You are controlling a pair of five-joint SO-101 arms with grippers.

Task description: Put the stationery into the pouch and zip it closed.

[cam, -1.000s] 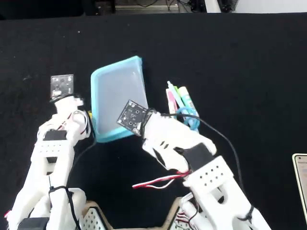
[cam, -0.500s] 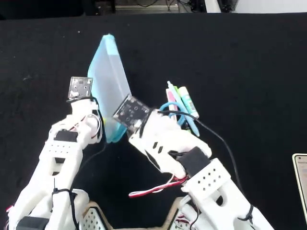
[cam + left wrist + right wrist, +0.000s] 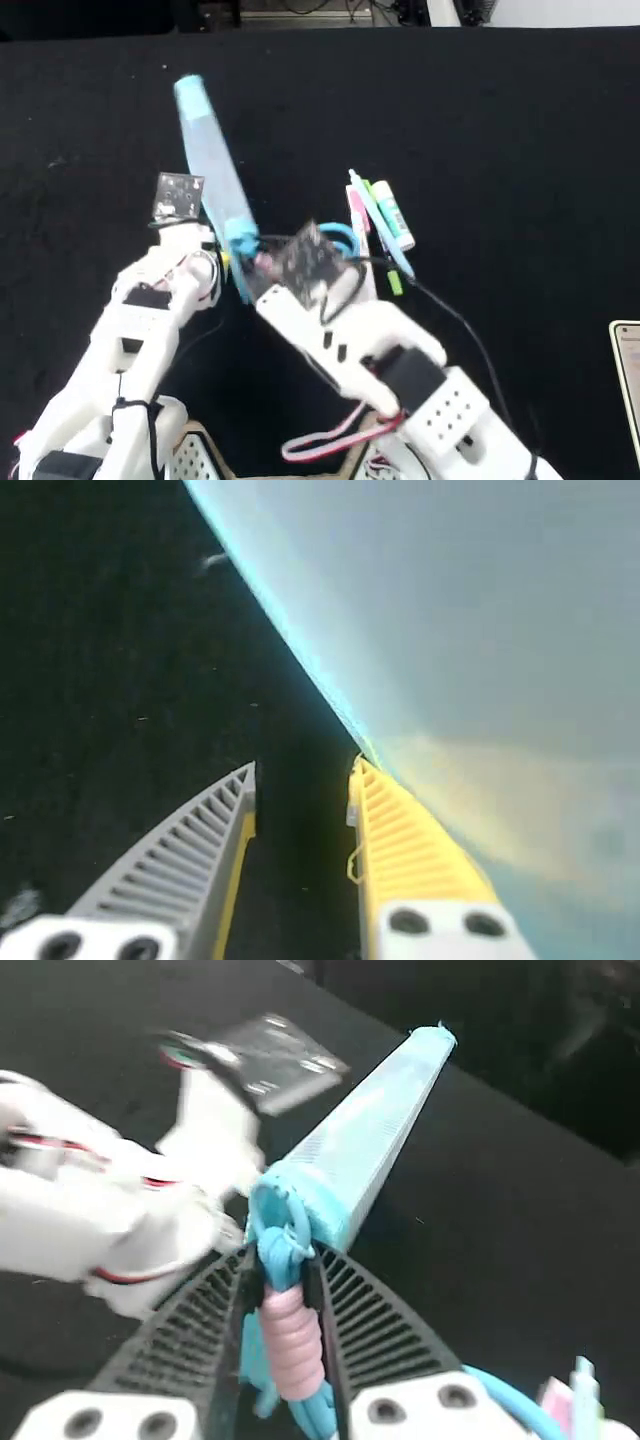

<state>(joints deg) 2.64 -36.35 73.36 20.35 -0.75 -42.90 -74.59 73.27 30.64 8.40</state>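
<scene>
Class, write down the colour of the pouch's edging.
Turquoise blue. The edging of the pouch shows best in the right wrist view.

I work at what looks like a lab bench: a wide table under black cloth (image 3: 520, 120), dark loose cables (image 3: 372, 10) bunched behind its far edge

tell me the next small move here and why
Probably move the left gripper back from the pouch, still open, to line up a grip to brace it. The right gripper is shut on the zip pull at the pouch's corner, the pouch stands on edge, and the left gripper is open with the pouch beside its yellow finger. Unbraced, pulling would likely just drag the pouch.
</scene>
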